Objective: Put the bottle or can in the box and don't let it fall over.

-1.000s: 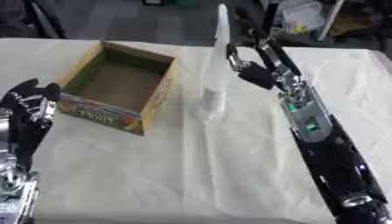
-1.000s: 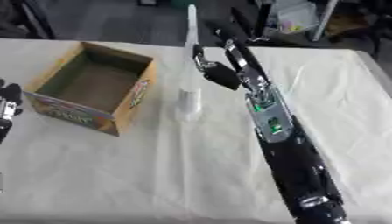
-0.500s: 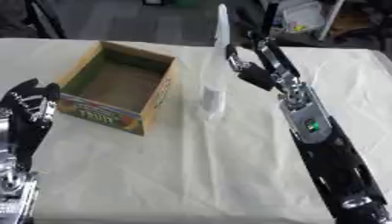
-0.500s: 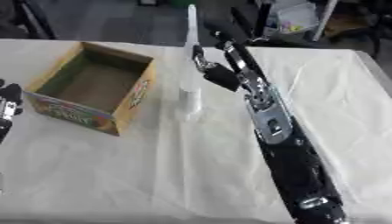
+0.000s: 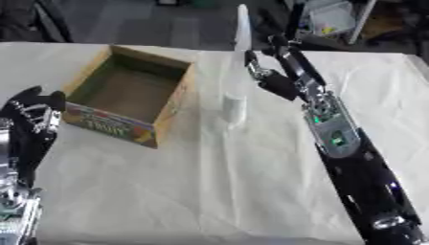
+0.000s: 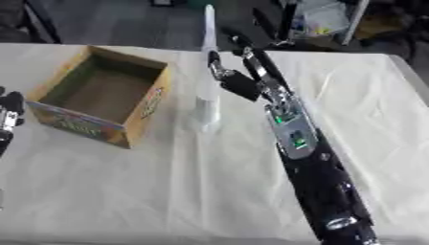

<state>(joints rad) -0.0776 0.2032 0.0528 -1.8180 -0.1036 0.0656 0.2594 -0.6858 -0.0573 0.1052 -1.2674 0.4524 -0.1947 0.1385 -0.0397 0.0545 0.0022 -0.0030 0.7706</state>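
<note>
A tall white bottle (image 5: 234,108) stands upright on the white tablecloth, just right of the box. The open cardboard box (image 5: 127,95) with a printed fruit label on its front is empty inside. My right hand (image 5: 274,75) hovers to the right of the bottle's upper part, fingers spread and apart from it, holding nothing. My left hand (image 5: 33,113) hovers at the left edge beside the box's front corner, fingers relaxed and pointing up.
The white bottle narrows toward its top. The table's far edge (image 5: 167,47) runs behind the box, with dark floor and clutter (image 5: 335,16) beyond. Bare cloth (image 5: 209,191) fills the foreground.
My right hand has shifted slightly toward the bottle, still open. The bottle, box and left hand have not moved.
</note>
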